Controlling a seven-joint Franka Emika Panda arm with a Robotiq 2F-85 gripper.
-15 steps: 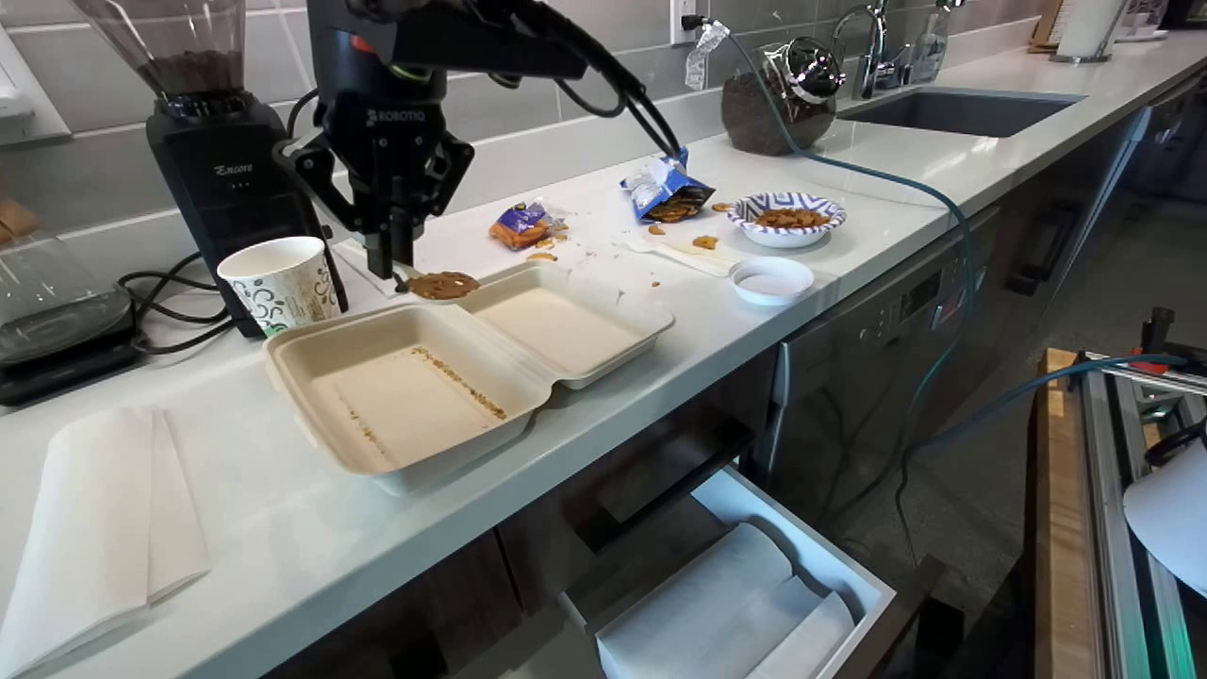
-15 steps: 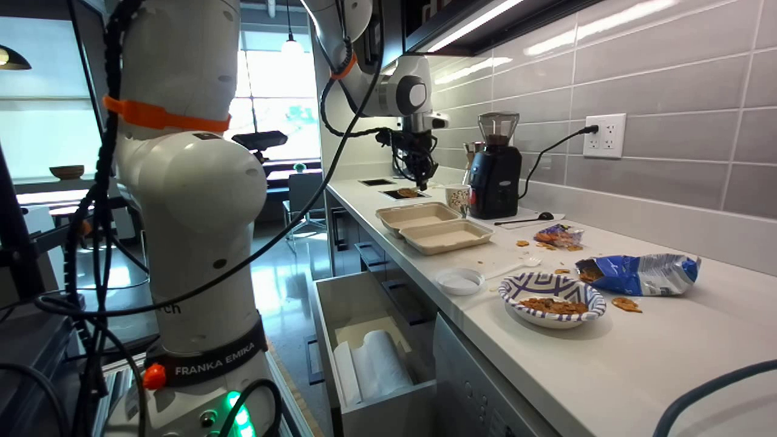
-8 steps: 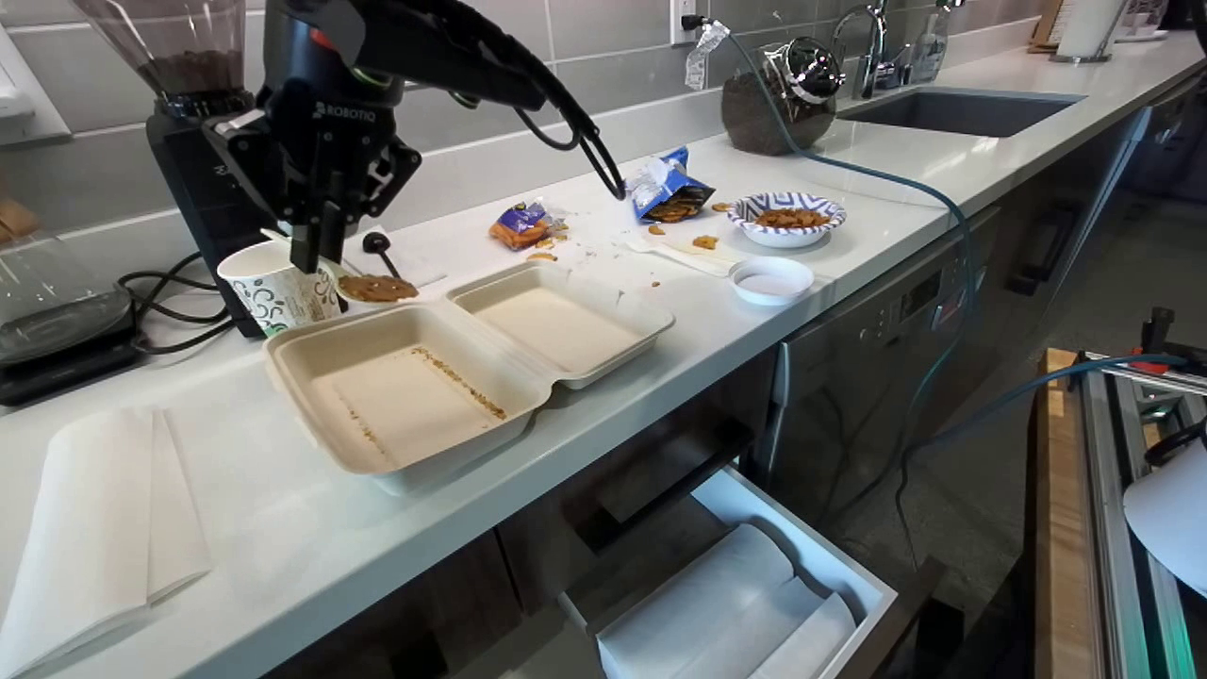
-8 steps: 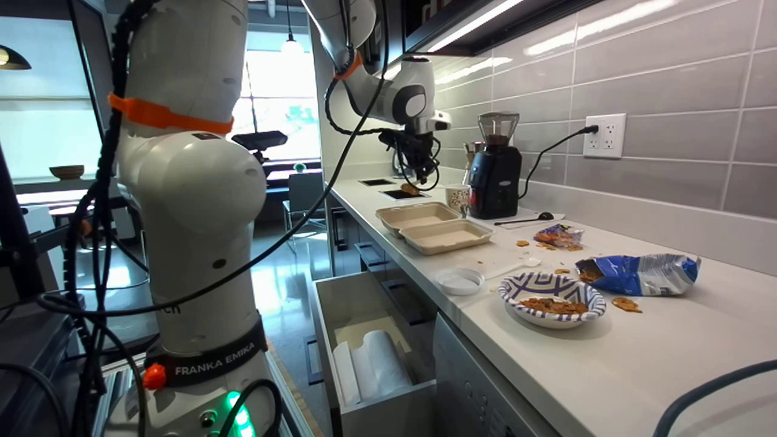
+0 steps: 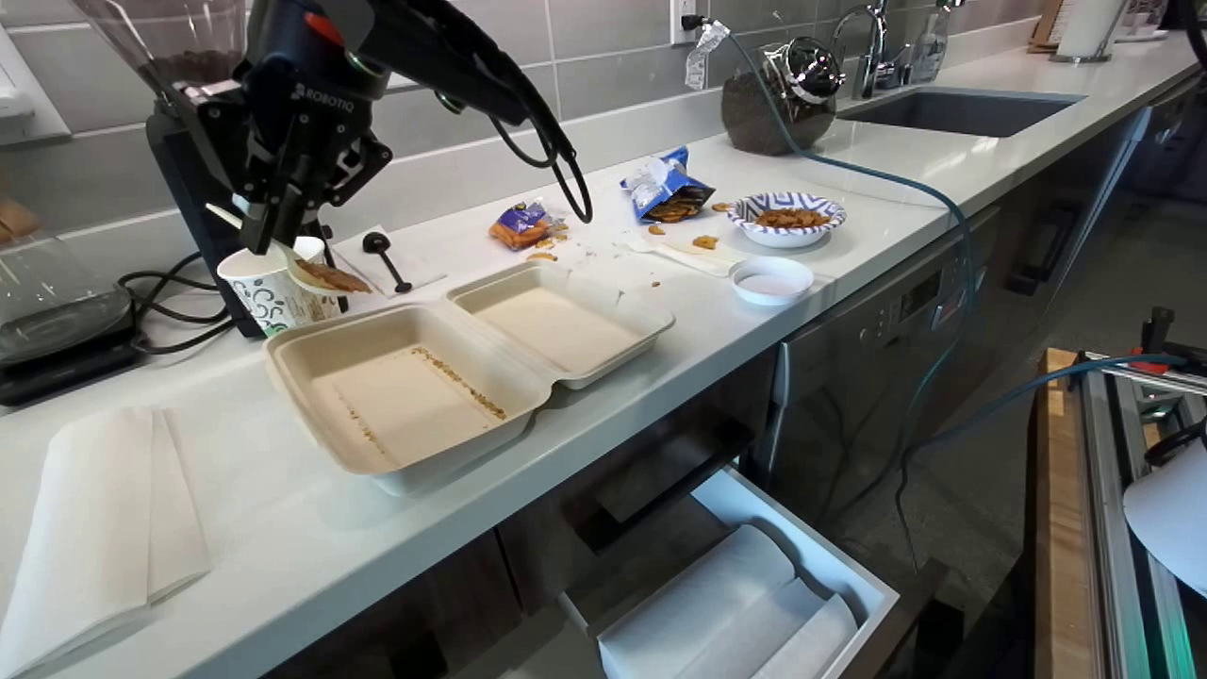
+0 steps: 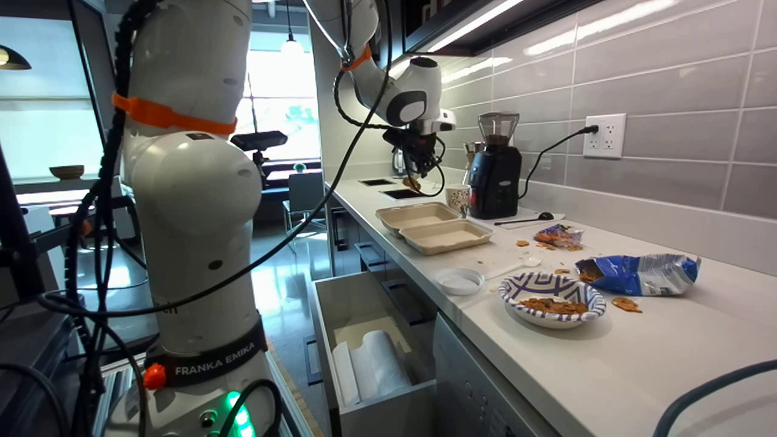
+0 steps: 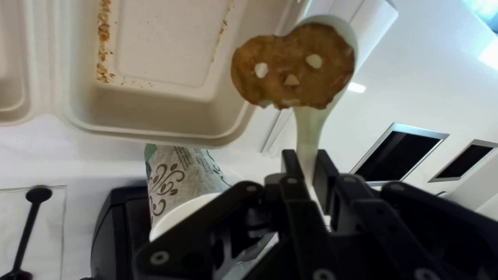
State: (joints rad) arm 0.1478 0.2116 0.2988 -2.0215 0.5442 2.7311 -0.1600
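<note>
My wrist view gives me the brown cracker (image 7: 295, 64) with three holes, lying on the pale spoon (image 7: 309, 128) in my gripper (image 7: 307, 159) by a corner of the takeout box (image 7: 163, 46); in both exterior views I cannot make those holes out. In an exterior view I get the spoon handle's pale end poking out past the fingers, plus the sink (image 5: 962, 111) and a glass jar (image 5: 778, 113), both well beyond the box; in an exterior view I get the white arm (image 6: 194, 182) down to its base, well apart from the box, and the whole coffee grinder (image 6: 495, 179) near it. The arm arches toward the box and bends down at the wrist; the gripper hangs tilted, higher than the box, near the paper cup (image 5: 278, 297) just beside that box; its fingers are narrow, pinching the spoon's handle; the spoon slants, cracker end low; whether the cracker is over the box's rim or just outside it, I cannot tell.
</note>
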